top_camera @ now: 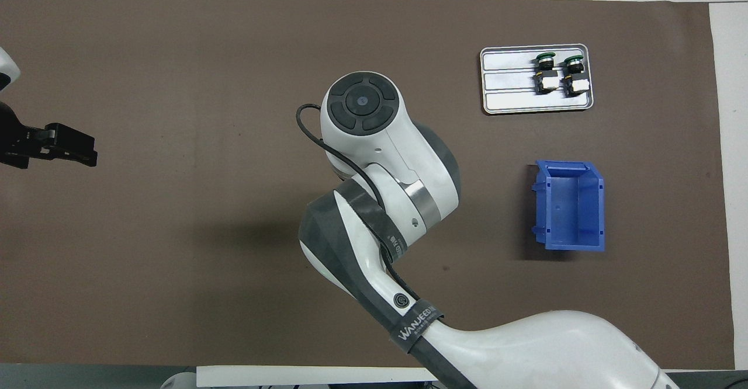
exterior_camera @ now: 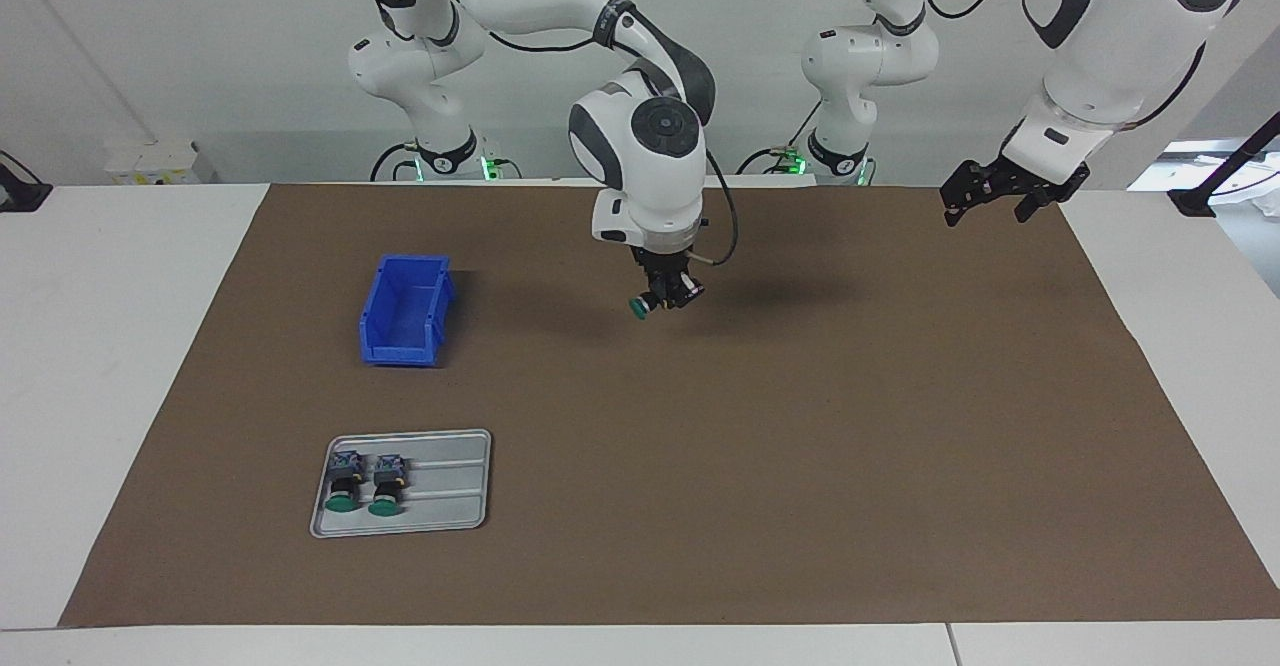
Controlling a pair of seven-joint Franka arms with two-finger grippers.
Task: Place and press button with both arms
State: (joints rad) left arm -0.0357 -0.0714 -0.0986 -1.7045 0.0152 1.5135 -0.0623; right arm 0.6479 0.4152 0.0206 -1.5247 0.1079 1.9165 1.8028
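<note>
1. The right gripper (exterior_camera: 668, 291), black and two-fingered, is hanging over the middle of the brown mat, raised off its surface, and is clamping a small push-button switch with a round green cap and black body (exterior_camera: 645, 304); the button is lying sideways in the grip, its green cap pointing toward the right arm's end of the tabletop.
2. In the overhead view the right arm's white wrist housing (top_camera: 363, 120) is covering both the gripper and the held button.
3. The left gripper (exterior_camera: 985, 191), also black, is waiting in the air over the mat's edge at the left arm's end, its fingers standing apart and holding nothing.
4. The brown mat (exterior_camera: 800, 426) under and around the right gripper is lying bare, with open room between the two grippers and out toward the mat's edge farthest from the robots.
5. A blue plastic bin (exterior_camera: 405, 311) is sitting on the mat toward the right arm's end, well apart from the right gripper.
6. A grey metal tray with rounded corners (exterior_camera: 450, 481) is lying farther from the robots than the bin, near the mat's corner.
7. Two more green-capped buttons (exterior_camera: 365, 486) are lying side by side in the tray, their caps pointing away from the robots.
8. The white tabletop (exterior_camera: 100, 346) is showing as a margin around the mat's edges.
</note>
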